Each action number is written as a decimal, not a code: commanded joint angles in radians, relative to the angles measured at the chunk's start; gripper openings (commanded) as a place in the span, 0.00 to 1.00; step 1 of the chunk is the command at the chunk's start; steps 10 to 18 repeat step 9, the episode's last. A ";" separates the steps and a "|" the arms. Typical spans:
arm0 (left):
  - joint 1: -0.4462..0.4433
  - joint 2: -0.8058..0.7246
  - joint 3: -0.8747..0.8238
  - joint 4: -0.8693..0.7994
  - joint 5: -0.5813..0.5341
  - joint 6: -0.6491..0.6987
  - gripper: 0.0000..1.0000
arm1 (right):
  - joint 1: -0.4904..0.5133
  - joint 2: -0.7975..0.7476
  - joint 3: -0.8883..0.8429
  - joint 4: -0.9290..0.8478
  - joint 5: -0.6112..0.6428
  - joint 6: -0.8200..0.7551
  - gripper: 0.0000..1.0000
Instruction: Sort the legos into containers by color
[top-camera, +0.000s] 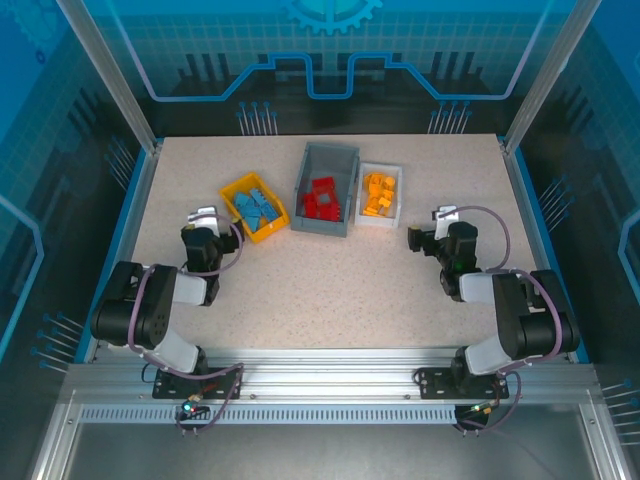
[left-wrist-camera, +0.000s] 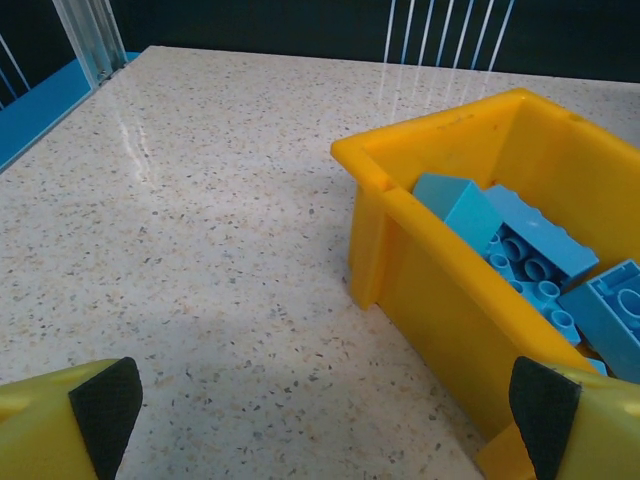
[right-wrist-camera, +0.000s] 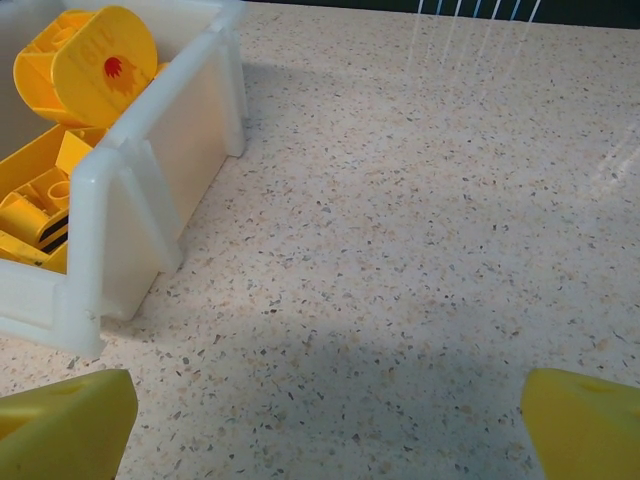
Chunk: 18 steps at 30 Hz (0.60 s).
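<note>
The left gripper (top-camera: 205, 222) and the right gripper (top-camera: 432, 228) sit low over the table (top-camera: 330, 290) in the top view, one at each side and both near the row of bins, though their jaws are too small there to judge. In that same view the yellow bin (top-camera: 232, 190) holds the blue bricks (top-camera: 255, 208), the grey bin (top-camera: 303, 190) just beside it holds the red bricks (top-camera: 322, 200), and the white bin (top-camera: 380, 167) beside that holds the yellow-orange bricks (top-camera: 378, 195). Every brick I can make out lies in a bin with others of its own color, so the sorting looks finished or very nearly so. What may be left is only a check for strays, since the arms cover parts of the table near their bases. In the left wrist view the left gripper (left-wrist-camera: 325, 400) is spread wide with nothing between its fingers (left-wrist-camera: 100, 400). The yellow bin (left-wrist-camera: 430, 290) stands just ahead on the right, with blue bricks (left-wrist-camera: 540, 260) heaped inside. The bin's far end runs off the picture and its floor is hidden under the heap. In the right wrist view the right gripper (right-wrist-camera: 325, 420) is likewise wide apart and holds nothing, above bare table (right-wrist-camera: 420, 220). The white bin (right-wrist-camera: 190, 140) stands ahead on the left, cut off by the edge, with yellow-orange bricks (right-wrist-camera: 85, 65) inside, one of them rounded. How many lie beneath I cannot tell.
</note>
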 joint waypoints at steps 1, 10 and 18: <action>0.005 -0.014 0.009 -0.004 0.028 -0.015 0.99 | 0.011 0.010 0.020 0.036 0.006 -0.016 1.00; 0.006 -0.014 0.008 -0.004 0.029 -0.015 0.99 | 0.012 0.008 0.018 0.038 0.009 -0.017 1.00; 0.006 -0.014 0.008 -0.004 0.029 -0.015 0.99 | 0.012 0.008 0.018 0.038 0.009 -0.017 1.00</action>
